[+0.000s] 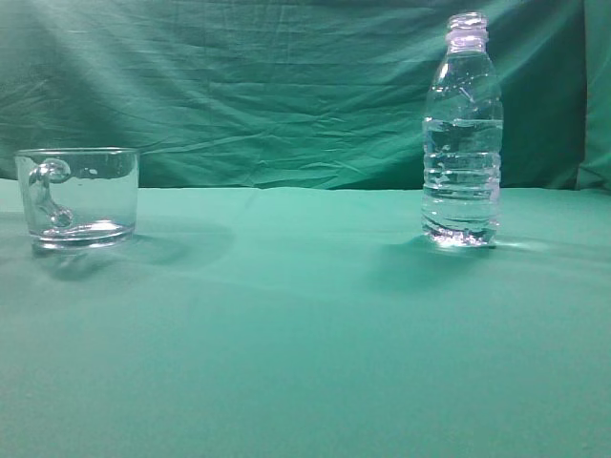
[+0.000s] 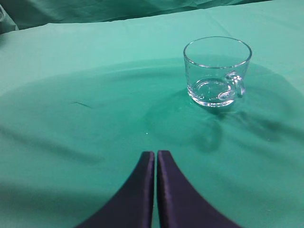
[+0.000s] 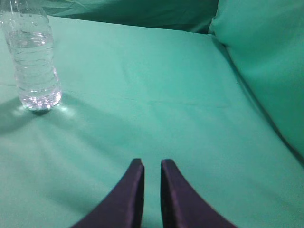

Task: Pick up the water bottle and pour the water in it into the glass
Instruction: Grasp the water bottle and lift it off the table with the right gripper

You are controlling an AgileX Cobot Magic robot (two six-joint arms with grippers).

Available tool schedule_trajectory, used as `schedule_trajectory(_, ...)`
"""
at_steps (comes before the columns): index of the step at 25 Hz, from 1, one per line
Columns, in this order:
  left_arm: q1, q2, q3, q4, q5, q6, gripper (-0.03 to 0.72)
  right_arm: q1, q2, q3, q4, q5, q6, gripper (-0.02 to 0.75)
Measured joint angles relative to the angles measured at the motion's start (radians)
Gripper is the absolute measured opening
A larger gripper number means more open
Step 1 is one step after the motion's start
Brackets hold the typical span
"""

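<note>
Exterior view is showing the water bottle (image 1: 462, 134) standing upright and uncapped on the right of the green-draped tabletop (image 1: 305, 334), well apart from the glass (image 1: 78, 197), which is sitting on the left with its curled handle facing the camera. The water (image 1: 462, 176) is filling the bottle to roughly the middle of its height, its level showing as a faint line above the ribbed lower body. No arm is appearing in this view. Right wrist view is showing the right gripper (image 3: 151, 166) hovering over bare cloth with its dark fingers nearly together, only a narrow slit between them, grasping nothing; the bottle is standing well ahead and to its left. Left wrist view is showing the left gripper (image 2: 156, 154) clenched, fingers pressed together and holding nothing, with the glass sitting upright ahead and to the right. A wrinkled green backdrop (image 1: 267, 86) is hanging behind the tabletop.
</note>
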Motion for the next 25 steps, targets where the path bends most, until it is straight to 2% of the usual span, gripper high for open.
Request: schedule_trajectory(25,0.0,0.0,0.0,0.0,0.0,0.0,0.0,0.0,0.0,0.0,0.0,0.0,0.0,0.049)
